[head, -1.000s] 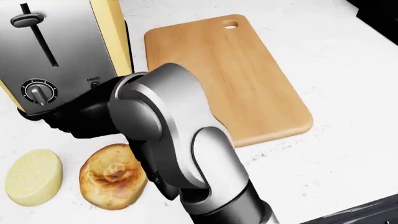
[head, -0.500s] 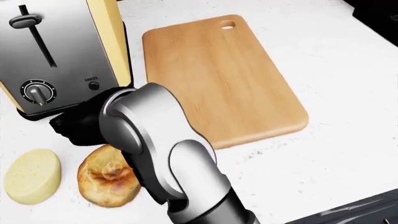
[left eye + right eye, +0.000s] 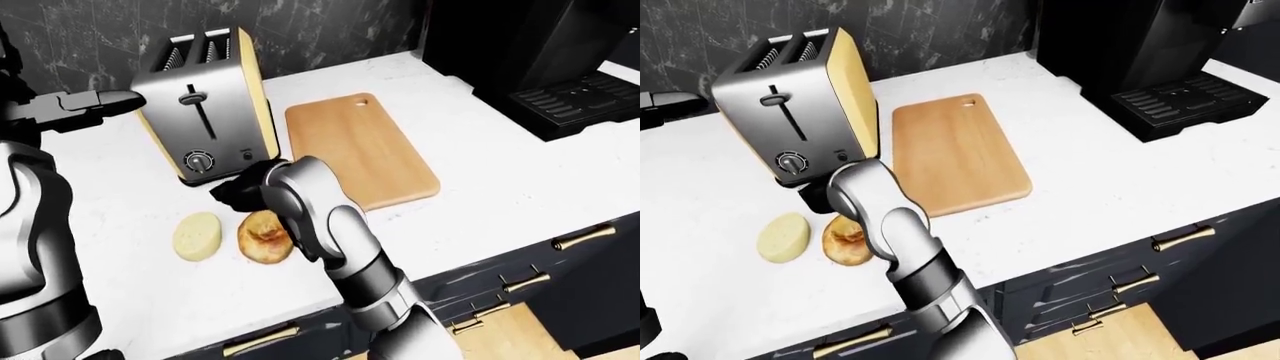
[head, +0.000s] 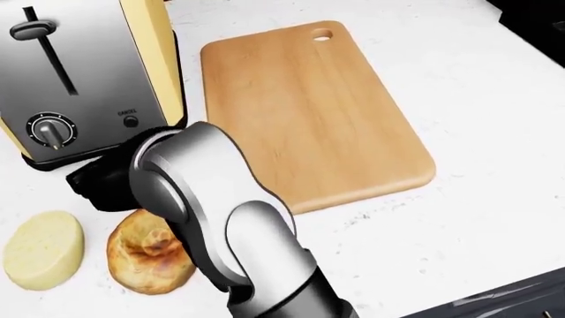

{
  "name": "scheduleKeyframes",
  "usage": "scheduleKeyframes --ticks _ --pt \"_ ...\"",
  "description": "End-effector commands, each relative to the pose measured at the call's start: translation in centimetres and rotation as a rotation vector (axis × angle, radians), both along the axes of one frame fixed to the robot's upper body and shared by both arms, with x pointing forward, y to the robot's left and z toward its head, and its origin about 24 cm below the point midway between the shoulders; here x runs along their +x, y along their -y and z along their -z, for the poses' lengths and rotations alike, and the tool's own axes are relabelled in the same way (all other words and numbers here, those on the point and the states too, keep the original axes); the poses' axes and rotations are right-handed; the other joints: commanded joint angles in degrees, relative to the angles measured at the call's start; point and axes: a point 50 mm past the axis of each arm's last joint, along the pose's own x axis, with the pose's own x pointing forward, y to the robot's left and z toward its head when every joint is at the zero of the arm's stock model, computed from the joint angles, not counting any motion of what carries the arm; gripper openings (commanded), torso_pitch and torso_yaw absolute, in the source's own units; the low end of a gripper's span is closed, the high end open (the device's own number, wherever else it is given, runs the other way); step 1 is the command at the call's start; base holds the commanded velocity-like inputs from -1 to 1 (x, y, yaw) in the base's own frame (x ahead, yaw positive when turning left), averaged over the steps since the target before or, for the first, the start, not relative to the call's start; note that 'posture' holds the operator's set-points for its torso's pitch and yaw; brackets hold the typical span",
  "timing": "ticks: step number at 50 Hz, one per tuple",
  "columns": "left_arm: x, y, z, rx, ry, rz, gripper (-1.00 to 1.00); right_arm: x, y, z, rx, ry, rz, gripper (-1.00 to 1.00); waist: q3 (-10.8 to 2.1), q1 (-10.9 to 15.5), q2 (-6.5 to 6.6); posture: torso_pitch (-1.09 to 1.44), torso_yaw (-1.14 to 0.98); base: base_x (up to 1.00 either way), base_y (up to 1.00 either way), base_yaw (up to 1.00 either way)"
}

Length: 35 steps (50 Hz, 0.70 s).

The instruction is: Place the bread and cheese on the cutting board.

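A toasted round of bread (image 4: 146, 255) lies on the white counter at the lower left of the head view. A pale round of cheese (image 4: 42, 250) lies just left of it. The wooden cutting board (image 4: 309, 106) lies bare to the right, with its handle hole at the top. My right arm reaches across from the bottom. Its black hand (image 4: 101, 182) sits between the toaster base and the top edge of the bread. The forearm hides its fingers. My left arm (image 3: 30, 225) is raised at the left edge of the left-eye view, far from both foods.
A steel and yellow toaster (image 4: 79, 73) stands directly above the bread and cheese and left of the board. A black coffee machine (image 3: 540, 60) stands at the far right of the counter. Dark drawers with brass handles (image 3: 585, 236) run below the counter edge.
My right elbow and forearm have swung left and down in the head view, and the black hand has dropped closer to the bread. Bread, cheese and board have stayed put.
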Motion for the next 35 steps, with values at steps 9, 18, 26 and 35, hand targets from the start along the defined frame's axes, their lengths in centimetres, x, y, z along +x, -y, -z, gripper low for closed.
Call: scheduleKeyframes --ticks 9,18,26,35 --pt "-0.8 0.1 -1.7 0.029 0.079 -0.008 1.0 -0.7 -0.7 -1.5 0.034 0.036 -0.036 0.61 -1.17 -0.3 0.67 0.0 0.0 0.0 0.0 0.0" --pt "-1.0 0.0 -1.6 0.03 0.079 -0.009 1.0 -1.3 -0.9 -1.8 0.043 0.04 -0.057 0.0 -1.09 -0.7 0.87 0.0 0.0 0.0 0.0 0.0" --pt "-1.0 0.0 -1.5 0.029 0.078 -0.012 1.0 -1.6 -1.2 -1.8 0.05 0.037 -0.063 -0.08 -1.05 -0.6 1.06 0.0 0.0 0.0 0.0 0.0" --pt "-1.0 0.0 -1.6 0.03 0.079 -0.011 1.0 -1.1 -1.1 -2.7 0.054 0.055 -0.06 -0.4 -1.1 -0.7 1.11 0.0 0.0 0.0 0.0 0.0"
